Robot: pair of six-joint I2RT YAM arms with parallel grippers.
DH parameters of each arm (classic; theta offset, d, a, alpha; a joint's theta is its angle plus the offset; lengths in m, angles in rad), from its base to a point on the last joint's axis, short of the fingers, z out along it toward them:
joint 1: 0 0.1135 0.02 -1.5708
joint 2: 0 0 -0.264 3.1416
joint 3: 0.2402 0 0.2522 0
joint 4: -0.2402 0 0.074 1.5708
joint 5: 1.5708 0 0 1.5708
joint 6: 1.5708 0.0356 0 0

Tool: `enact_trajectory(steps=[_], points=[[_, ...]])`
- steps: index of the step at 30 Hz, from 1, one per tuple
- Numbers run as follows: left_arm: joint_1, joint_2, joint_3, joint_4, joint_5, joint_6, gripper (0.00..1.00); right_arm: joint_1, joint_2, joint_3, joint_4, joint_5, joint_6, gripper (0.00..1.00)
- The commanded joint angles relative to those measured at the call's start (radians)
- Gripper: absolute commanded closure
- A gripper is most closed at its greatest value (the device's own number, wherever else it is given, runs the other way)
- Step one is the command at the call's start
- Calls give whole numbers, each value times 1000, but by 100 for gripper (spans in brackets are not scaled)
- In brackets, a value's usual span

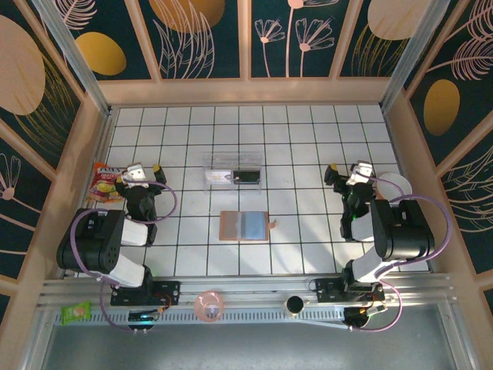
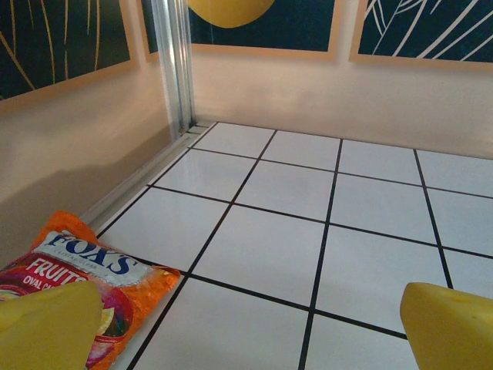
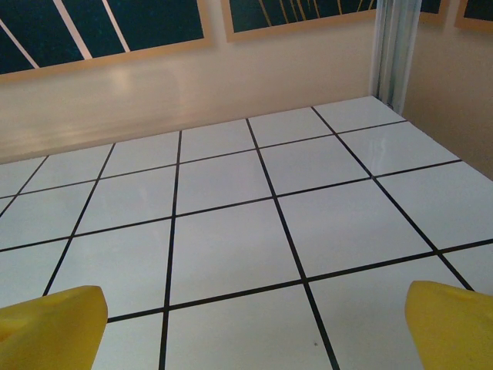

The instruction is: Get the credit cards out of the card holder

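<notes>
In the centre of the top view, the card holder (image 1: 244, 226) lies open, its long axis left to right. It is between the left gripper (image 1: 142, 168) and the right gripper (image 1: 349, 171), about equally near to each. Both grippers are spread and empty. A white thing and a black thing lie in the clear tray (image 1: 209, 163) just above the card holder.

Black-white arms (image 1: 115, 247), purple cables (image 1: 72, 243), yellow-tipped pincers (image 2: 250, 325)

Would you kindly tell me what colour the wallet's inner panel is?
Grey-blue, inside a tan-brown wallet; clearest in the top view.

bare tiles (image 1: 308, 223) around card holder (image 1: 244, 226), tray (image 1: 231, 159) behind
</notes>
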Motion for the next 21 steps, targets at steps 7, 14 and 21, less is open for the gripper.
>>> enact_trajectory(steps=[7,14,21], points=[[9,-1,12,40,-2,-19,1,-6,6,2,54,-2,-7,1],[9,1,18,33,-2,-19,1,-5,6,1,53,-1,-7,1],[9,-2,11,40,-1,-19,1,-6,5,2,54,-2,-7,1]])
